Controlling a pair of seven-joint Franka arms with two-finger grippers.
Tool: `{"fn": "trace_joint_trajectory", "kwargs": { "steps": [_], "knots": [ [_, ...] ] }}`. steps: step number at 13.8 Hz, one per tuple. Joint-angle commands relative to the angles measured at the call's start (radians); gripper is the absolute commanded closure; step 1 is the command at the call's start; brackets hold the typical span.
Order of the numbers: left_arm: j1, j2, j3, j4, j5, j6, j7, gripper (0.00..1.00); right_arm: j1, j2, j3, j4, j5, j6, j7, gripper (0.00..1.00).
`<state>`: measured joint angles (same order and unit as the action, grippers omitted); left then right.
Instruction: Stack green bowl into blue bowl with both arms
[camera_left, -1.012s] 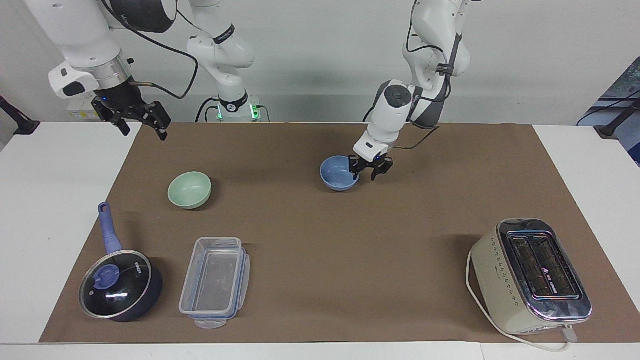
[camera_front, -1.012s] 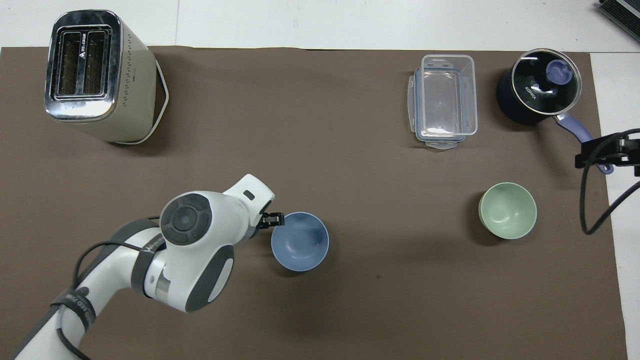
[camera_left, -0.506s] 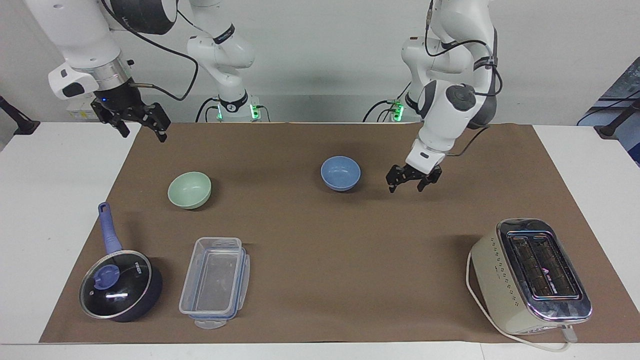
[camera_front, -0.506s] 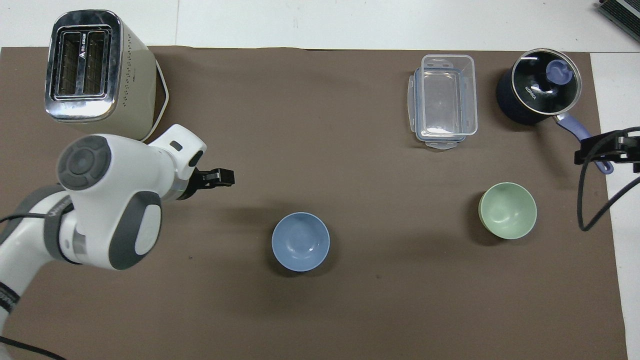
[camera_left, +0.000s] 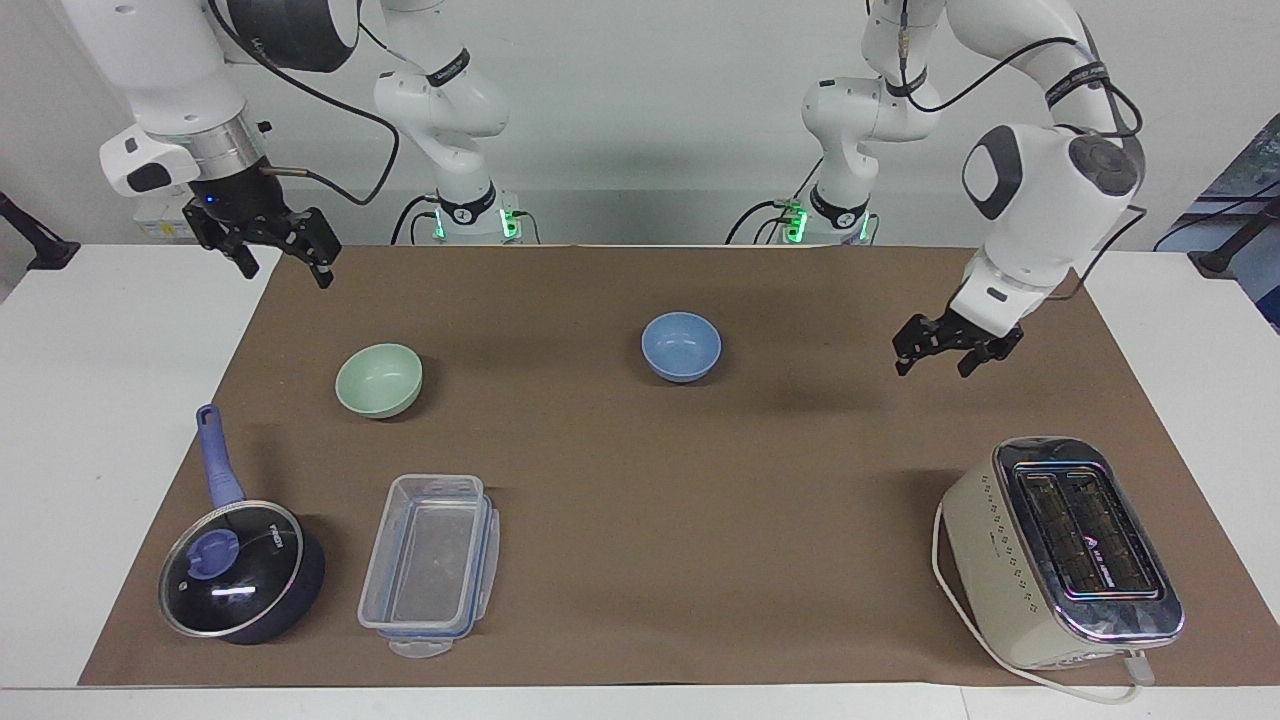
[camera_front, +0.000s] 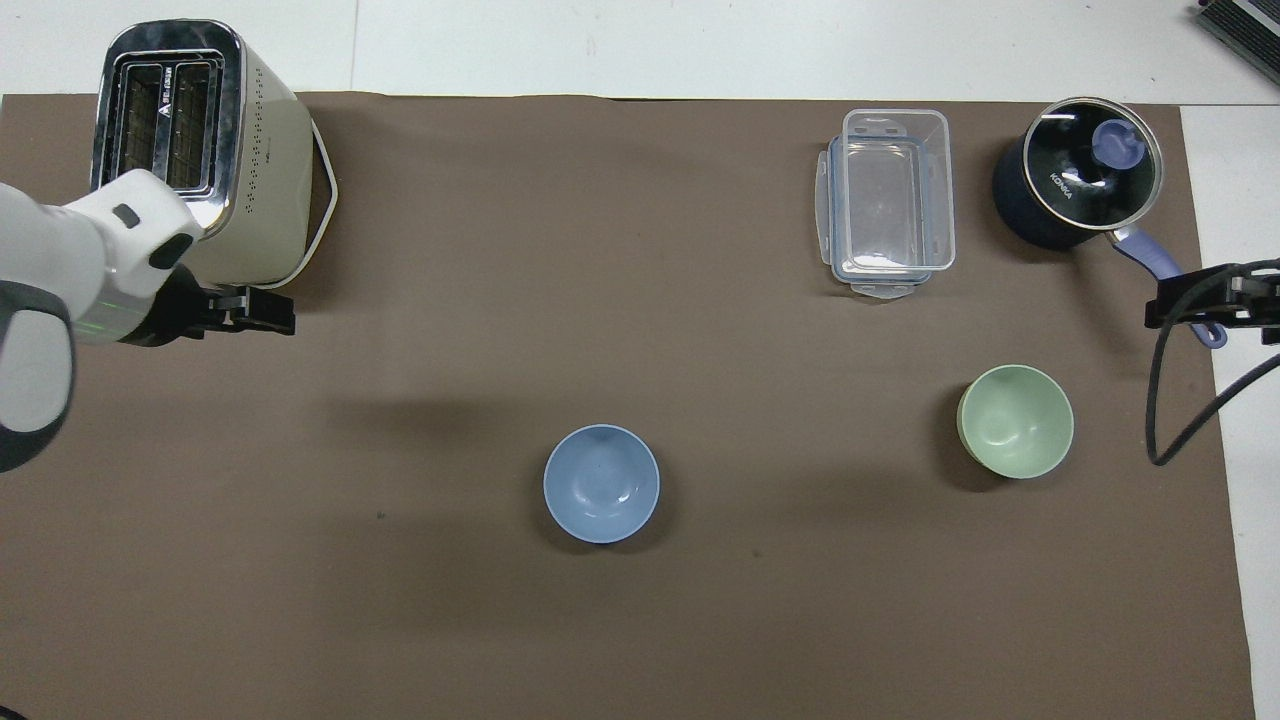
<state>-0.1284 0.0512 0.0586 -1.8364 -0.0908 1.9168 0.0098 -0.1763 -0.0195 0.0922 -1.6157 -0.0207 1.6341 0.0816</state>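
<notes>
Green bowl (camera_left: 379, 379) sits upright on the brown mat (camera_left: 640, 560), empty, untouched. It lies below the right pincer (camera_left: 268, 240) and a bit toward the mat's middle. That pincer hangs in the air by the middle of the mat's short edge at the right arm's end, fingers spread, holding nothing.

Blue bowl (camera_left: 681, 346) is upright mid-mat, well apart from the green one along the worktop's (camera_left: 90, 420) long axis. Left pincer (camera_left: 950, 345) is up over the mat near the toaster (camera_left: 1060, 550), well clear of the blue bowl, released and empty.

Key relation: the right pincer is much the nearer of the two to the green bowl; the left one has the blue bowl between it and the green. So my read is the right arm takes the pick, then carries toward the left arm's end to reach the blue bowl. Bowls are round, so no long axis to align to; a rim pinch from any side should do.

Room: open mat all round the green bowl. The saucepan (camera_left: 240, 570), with its handle pointing toward the mat's edge, and the clear container (camera_left: 432, 560) sit past it from the pincer, near but not touching. The path between the bowls is bare mat. The mat looks flat and matte, so the bowl may slide if nudged off-centre.
</notes>
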Motion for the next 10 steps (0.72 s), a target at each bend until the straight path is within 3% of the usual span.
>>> {"fn": "trace_joint_trajectory", "kwargs": {
  "steps": [1,5,8,10],
  "knots": [
    [0.015,0.009,-0.014,0.129,0.092,-0.154,0.024,0.00,-0.019,-0.025,0.003,-0.090,0.001,0.068,-0.034,0.00],
    [0.009,0.013,-0.016,0.278,0.146,-0.355,0.081,0.00,-0.054,-0.019,-0.002,-0.301,0.002,0.264,-0.091,0.00],
    [0.012,-0.002,-0.019,0.263,0.125,-0.357,0.081,0.00,-0.109,-0.017,-0.002,-0.490,0.001,0.461,-0.172,0.00],
    [0.015,-0.002,-0.016,0.261,0.123,-0.352,0.073,0.00,-0.149,-0.016,-0.003,-0.552,0.002,0.550,-0.270,0.00]
  ]
}}
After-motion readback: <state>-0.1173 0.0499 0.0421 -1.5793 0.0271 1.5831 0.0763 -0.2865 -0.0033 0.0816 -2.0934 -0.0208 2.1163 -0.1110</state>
